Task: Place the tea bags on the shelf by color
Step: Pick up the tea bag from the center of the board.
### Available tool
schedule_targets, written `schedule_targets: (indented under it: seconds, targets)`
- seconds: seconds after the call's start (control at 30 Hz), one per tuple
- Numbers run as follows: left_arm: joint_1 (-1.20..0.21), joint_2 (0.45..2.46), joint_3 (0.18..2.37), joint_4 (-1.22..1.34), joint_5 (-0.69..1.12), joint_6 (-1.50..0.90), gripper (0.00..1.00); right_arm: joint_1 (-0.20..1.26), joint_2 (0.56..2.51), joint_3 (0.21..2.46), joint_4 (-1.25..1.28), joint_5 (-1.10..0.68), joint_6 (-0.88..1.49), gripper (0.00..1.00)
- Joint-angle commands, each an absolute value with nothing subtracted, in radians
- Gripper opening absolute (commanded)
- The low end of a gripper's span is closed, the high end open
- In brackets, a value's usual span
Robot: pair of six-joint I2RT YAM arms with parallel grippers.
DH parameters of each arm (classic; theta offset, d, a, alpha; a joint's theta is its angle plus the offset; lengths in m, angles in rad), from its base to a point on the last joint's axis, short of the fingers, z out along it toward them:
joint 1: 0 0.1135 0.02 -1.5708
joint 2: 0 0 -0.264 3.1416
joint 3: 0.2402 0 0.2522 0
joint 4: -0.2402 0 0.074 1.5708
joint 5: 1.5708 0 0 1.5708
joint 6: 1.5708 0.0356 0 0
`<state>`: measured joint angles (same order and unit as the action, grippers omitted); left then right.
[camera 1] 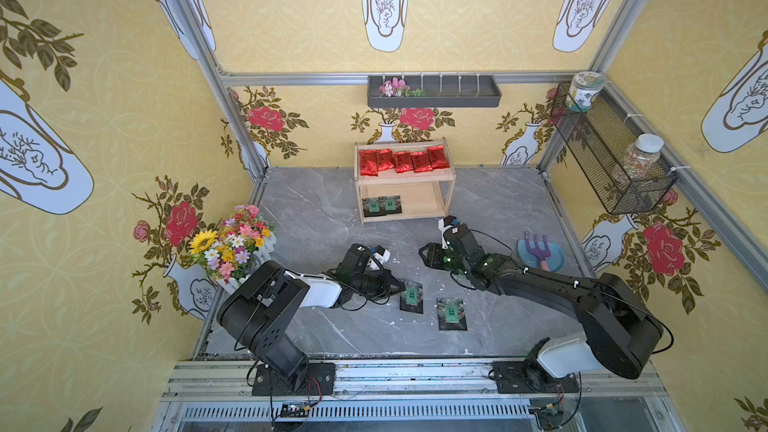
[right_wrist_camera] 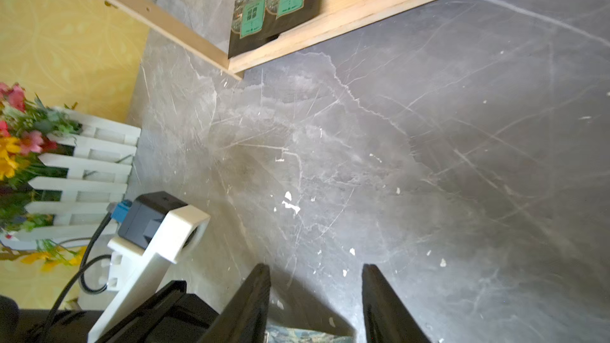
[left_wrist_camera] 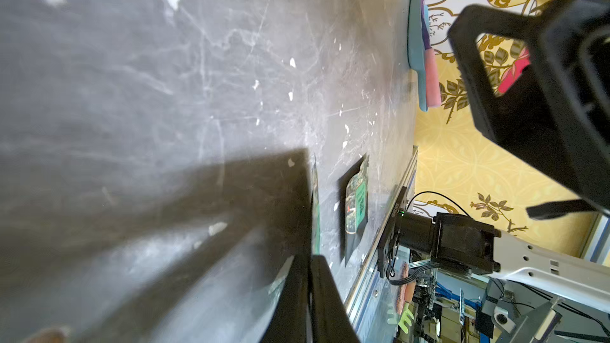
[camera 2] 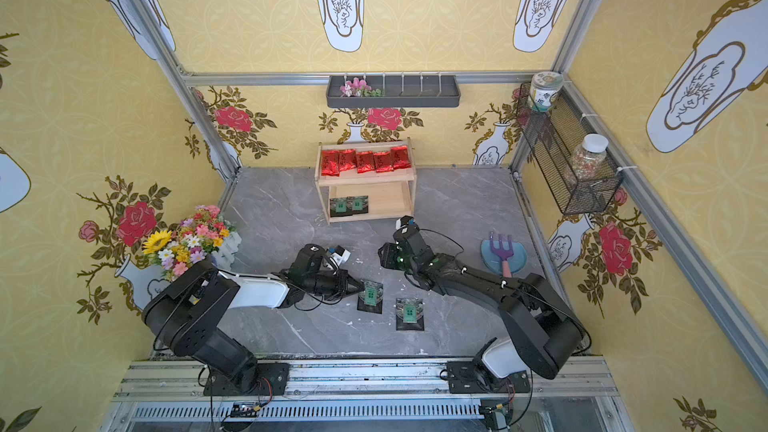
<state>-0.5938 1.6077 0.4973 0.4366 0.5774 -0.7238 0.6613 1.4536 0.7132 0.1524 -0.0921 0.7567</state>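
Being pinched by the closed left gripper (camera 1: pixel 400 285): black foil sachet (camera 1: pixel 411 297), green label illegible; right gripper (camera 1: pixel 423 256) being held with jaws apart

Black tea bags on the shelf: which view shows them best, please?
The right wrist view: the two black tea bags appear close, labels clear. Both top views show them small; the left wrist view misses them.

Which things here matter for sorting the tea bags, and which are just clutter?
Job: shelf, five red bags up top, two black bags below, pinched bag in left gripper, loose bag on table.
Clutter: bouquet, plate, fork, wall tray, basket, jars.
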Motion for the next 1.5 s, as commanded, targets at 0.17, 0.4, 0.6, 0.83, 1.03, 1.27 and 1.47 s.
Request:
schedule_targets:
  seconds: [0.17,0.4,0.6,0.83,1.03,1.27,1.47]
  targets:
    - [-0.535,1.576,0.471,0.683,0.559,-0.892,0.1,0.656,1.433,0.612,0.443,-0.268,0.993,0.45]
    - [-0.499,1.557,0.424,0.917,0.517,-1.055,0.08,0.653,1.347,0.487,0.545,-0.232,1.171,0.46]
    - [-0.489,1.553,0.426,1.009,0.498,-1.12,0.07,0.646,1.38,0.403,0.772,-0.272,1.332,0.51]
    - [-0.483,1.571,0.442,1.068,0.502,-1.163,0.07,0.645,1.49,0.377,1.017,-0.324,1.424,0.54]
    - [-0.482,1.602,0.449,1.109,0.517,-1.186,0.07,0.646,1.624,0.367,1.253,-0.347,1.502,0.4]
    - [-0.474,1.591,0.451,1.084,0.507,-1.165,0.07,0.645,1.7,0.351,1.388,-0.342,1.543,0.27]
    - [-0.474,1.601,0.455,1.077,0.499,-1.158,0.07,0.641,1.725,0.344,1.449,-0.337,1.558,0.25]
